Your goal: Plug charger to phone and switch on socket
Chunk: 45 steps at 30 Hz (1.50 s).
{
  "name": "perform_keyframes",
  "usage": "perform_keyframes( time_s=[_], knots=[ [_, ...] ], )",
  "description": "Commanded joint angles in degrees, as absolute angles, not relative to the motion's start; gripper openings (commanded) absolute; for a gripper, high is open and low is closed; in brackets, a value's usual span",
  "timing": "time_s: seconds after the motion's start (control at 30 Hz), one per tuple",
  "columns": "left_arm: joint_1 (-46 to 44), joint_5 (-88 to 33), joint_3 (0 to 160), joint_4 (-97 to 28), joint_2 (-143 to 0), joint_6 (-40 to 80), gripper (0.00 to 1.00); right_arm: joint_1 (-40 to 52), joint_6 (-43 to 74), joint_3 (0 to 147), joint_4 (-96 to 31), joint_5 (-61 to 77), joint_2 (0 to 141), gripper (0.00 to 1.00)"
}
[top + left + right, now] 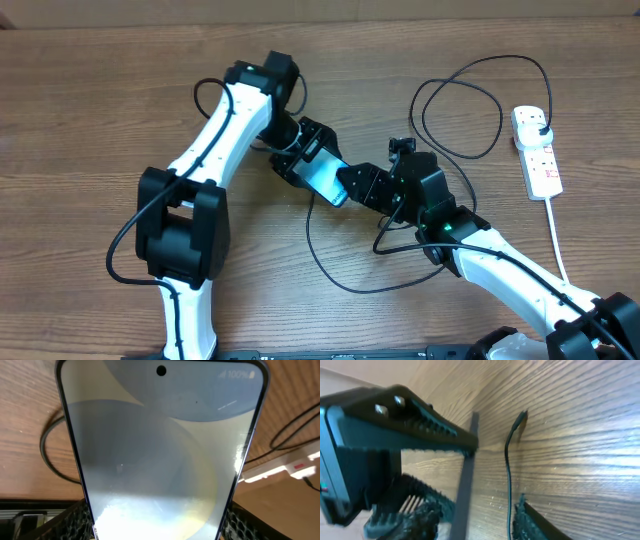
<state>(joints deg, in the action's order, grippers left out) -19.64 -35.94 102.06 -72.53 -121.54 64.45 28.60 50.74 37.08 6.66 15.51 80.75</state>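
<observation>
Phone (326,180) clenched in left pincer (312,165), right pincer (362,186) – grip unclear, charger (507,475) looped across wood-grain table (80,100), socket (538,158) right

Phone (322,178): slim, pale blue-grey screen lit and facing up, set diagonally mid table, edges pinched in my left gripper (160,527). Charger (507,465): thin black cable looped across right side, connector tip (522,416) apart from the phone's edge. White plug (540,126) sits in the far end of the white socket (540,160), far right.

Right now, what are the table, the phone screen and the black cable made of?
Table: looks like wood or wood-look laminate, matte, with grain lines. Phone screen: likely glass, glossy, showing glare. Black cable: probably rubbery plastic, thin and bending.
</observation>
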Motion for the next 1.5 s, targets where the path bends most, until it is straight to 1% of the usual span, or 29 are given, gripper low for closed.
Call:
perform_keyframes(
  time_s=[0.0, 0.1, 0.13, 0.3, 0.47, 0.7, 0.9, 1.47],
  knots=[
    [-21.1, -35.1, 103.7, -72.2, -121.2, 68.1, 0.59, 29.4, 51.2, 38.5, 6.8, 12.6, 80.6, 0.47],
    [-22.0, -35.1, 103.7, -71.5, -121.2, 69.4, 0.58, 30.2, 51.3, 38.5, 6.7, 11.3, 80.6, 0.45],
    [-22.2, -35.0, 103.7, -71.4, -121.2, 69.9, 0.58, 30.6, 51.3, 38.5, 6.7, 10.8, 80.6, 0.43],
    [-23.2, -33.9, 103.7, -71.1, -121.2, 72.5, 0.59, 31.6, 54.7, 38.5, 5.1, 7.5, 80.6, 0.40],
    [-23.4, -33.9, 103.7, -70.6, -121.2, 72.4, 0.58, 31.6, 55.5, 38.5, 4.4, 7.5, 80.7, 0.37],
    [-23.4, -33.9, 103.7, -70.2, -121.2, 72.4, 0.58, 31.7, 55.5, 38.5, 3.9, 7.8, 80.8, 0.29],
    [-23.4, -33.9, 103.7, -70.2, -121.2, 72.4, 0.58, 31.9, 55.5, 38.5, 4.0, 8.2, 80.8, 0.27],
    [-23.7, -33.9, 103.7, -70.2, -121.2, 72.4, 0.59, 31.9, 55.7, 38.4, 3.0, 10.4, 80.8, 0.27]
  ],
)
